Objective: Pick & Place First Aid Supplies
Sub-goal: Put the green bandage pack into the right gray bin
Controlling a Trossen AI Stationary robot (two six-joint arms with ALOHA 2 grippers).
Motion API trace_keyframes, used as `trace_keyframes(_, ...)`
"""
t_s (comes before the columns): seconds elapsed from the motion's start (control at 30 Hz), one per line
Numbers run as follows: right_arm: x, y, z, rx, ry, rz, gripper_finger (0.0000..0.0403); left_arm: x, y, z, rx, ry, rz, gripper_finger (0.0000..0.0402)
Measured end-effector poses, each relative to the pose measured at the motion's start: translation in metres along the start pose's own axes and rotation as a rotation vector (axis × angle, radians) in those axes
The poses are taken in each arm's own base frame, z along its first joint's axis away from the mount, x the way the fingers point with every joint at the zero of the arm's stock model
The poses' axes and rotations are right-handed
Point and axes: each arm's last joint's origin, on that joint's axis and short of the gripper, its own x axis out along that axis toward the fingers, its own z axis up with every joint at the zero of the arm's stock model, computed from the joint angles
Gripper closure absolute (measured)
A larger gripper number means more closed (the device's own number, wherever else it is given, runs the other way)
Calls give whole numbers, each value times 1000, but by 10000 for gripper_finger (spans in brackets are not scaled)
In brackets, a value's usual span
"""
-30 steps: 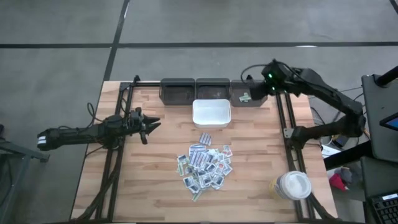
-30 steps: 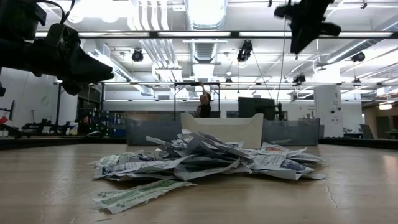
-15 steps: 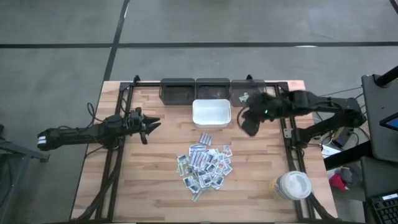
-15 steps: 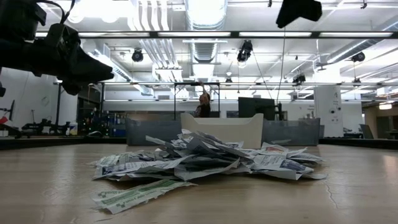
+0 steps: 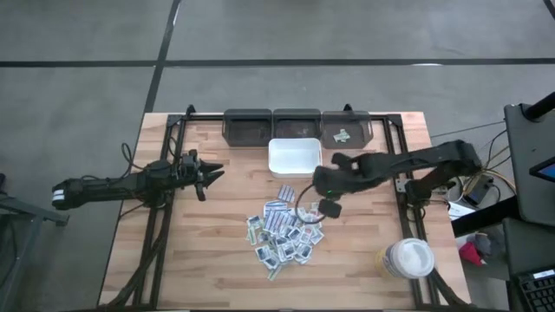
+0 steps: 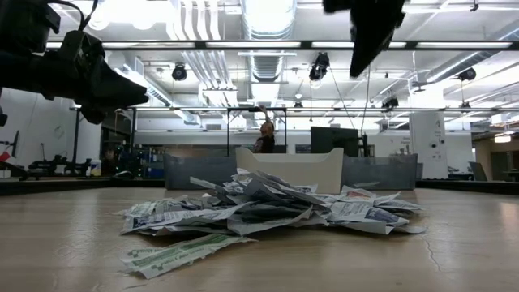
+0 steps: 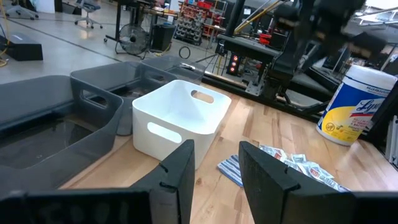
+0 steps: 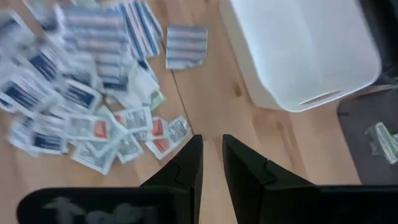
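Two dark arms reach over one wooden table (image 5: pixel 217 260); the left arm is held up at the left side, its left gripper (image 5: pixel 211 176) well apart from everything, jaws standing a little parted around nothing; the right gripper (image 5: pixel 327 201) hangs above the pile's right edge, fingers (image 8: pixel 186 165) set narrowly apart with bare wood showing between them, nothing held. Three dark grey bins (image 5: pixel 297 126) line the far edge, the rightmost holding at least two small packets (image 5: pixel 342 135). One white tray (image 5: pixel 295 158) sits just near of the middle bin, empty. One round white-lidded jar (image 5: pixel 408 257) stands at the near right. Some two dozen first aid supplies (image 5: pixel 284 232) lie heaped mid-table, near of the tray, the exact count unclear; one blue-striped packet (image 8: pixel 186 45) sits slightly apart at the pile's far edge.
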Motion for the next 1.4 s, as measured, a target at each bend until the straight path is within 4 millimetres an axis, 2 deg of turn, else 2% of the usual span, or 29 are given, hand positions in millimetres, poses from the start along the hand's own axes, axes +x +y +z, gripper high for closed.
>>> trace_keyframes(0.2, 43, 15, 5, -123, 124, -30, 344, 0, 0, 0, 0, 2, 0, 282)
trace_keyframes(0.33, 68, 25, 10, -148, 140, -21, 344, 0, 0, 0, 1, 3, 1, 282)
trace_keyframes(0.5, 91, 35, 17, -121, 154, 113, 344, 0, 0, -1, 1, 8, 2, 282)
trace_keyframes(0.67, 102, 37, 22, -61, 143, 135, 344, 0, 0, -1, 1, 8, 2, 282)
trace_keyframes(1.0, 112, 24, 29, 51, 162, 193, 341, 0, 0, -1, 2, 8, 2, 282)
trace_keyframes(1.4, 129, 20, 21, 134, 209, 233, 295, 0, 0, -1, 1, 9, 2, 282)
